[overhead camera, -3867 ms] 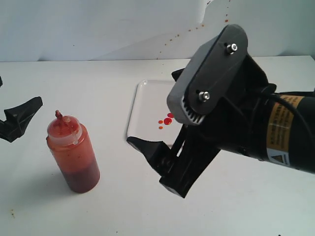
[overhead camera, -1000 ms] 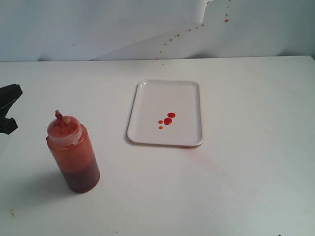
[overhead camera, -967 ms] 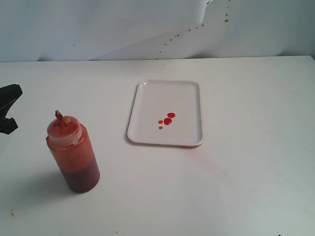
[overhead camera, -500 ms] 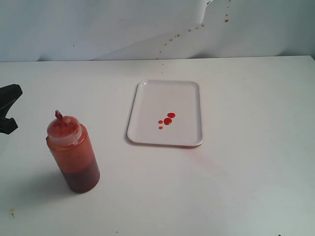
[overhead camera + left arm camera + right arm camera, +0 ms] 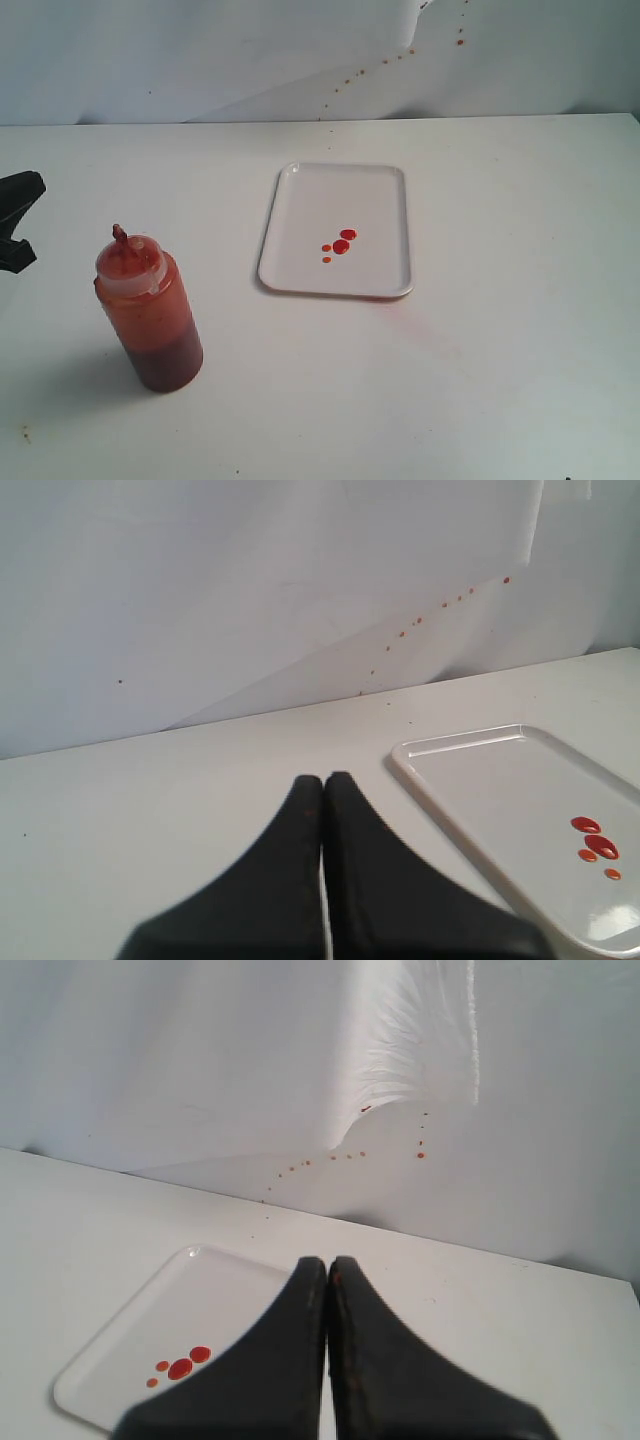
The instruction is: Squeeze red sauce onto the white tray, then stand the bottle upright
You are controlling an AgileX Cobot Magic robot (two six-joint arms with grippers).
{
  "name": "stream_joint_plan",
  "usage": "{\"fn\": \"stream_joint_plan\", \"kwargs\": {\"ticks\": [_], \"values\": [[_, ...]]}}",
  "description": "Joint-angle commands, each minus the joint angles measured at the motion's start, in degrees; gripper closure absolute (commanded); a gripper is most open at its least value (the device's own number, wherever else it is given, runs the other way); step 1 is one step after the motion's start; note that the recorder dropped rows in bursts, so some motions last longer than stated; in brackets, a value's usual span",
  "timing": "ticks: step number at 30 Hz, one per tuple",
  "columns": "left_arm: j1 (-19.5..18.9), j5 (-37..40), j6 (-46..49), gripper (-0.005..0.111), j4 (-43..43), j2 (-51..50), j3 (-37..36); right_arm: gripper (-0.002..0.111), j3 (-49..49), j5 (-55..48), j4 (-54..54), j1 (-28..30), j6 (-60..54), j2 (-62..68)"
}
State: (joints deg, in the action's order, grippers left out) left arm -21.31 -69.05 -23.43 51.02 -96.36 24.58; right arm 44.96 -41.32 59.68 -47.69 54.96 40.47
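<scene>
**Once sauce is on the tray: bottle standing, both grippers empty**

Since a few round drops of the red sauce (image 5: 341,246) lie near the middle of the white tray (image 5: 340,190), and the bottle (image 5: 150,315) stands on its base, both steps look complete.

- Position: the bottle is on the white table (image 5: 500,350), left of the tray in the exterior view, well apart from it and nearer the camera. Nothing touches it.
- Left gripper (image 5: 322,780): fingers pressed together with only a thin seam between them, holding nothing. It points across the table with the tray off to one side.
- Right gripper (image 5: 327,1262): likewise closed on nothing, with the tray off to the lower left in its wrist view.

Handling, as a judgement: the translucent wall is soft plastic and will give under pressure. The bottle looks well filled, so moderately heavy for its size, and steady on its flat base. The best hold is mid-body, below the shoulder, with light force, since a hard pinch would push sauce out. The nozzle (image 5: 119,235) is smeared and best avoided as slippery and messy.

Hidden or unclear:
- Neither wrist view shows the bottle.
- A black part (image 5: 18,190) at the left edge of the exterior view is cut off — probably the left arm's gripper.
- No part of the right arm shows in the exterior view.
- Whether the small cap sits over the nozzle tip cannot be made out.
</scene>
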Motion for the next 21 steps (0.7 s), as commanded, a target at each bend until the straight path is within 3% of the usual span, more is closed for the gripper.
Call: {"fn": "stream_joint_plan", "kwargs": {"ticks": [1,6,12,17,21], "values": [[0.23,-0.92,-7.88,0.107,2.12,1.93,-0.26,0.108,0.17,0.08,0.08,0.41,0.12,-0.18],[0.23,0.13,-24.87,0.106,5.3,9.8,-0.26,0.108,0.17,0.08,0.08,0.41,0.12,-0.18],[1.03,13.62,-39.89,0.106,6.98,26.44,-0.26,0.108,0.17,0.08,0.08,0.41,0.12,-0.18],[10.37,33.32,-40.74,0.106,5.11,41.8,-0.26,0.108,0.17,0.08,0.08,0.41,0.12,-0.18],[19.7,49.18,-40.74,0.106,-1.59,53.05,-0.26,0.108,0.17,0.08,0.08,0.41,0.12,-0.18]]}}
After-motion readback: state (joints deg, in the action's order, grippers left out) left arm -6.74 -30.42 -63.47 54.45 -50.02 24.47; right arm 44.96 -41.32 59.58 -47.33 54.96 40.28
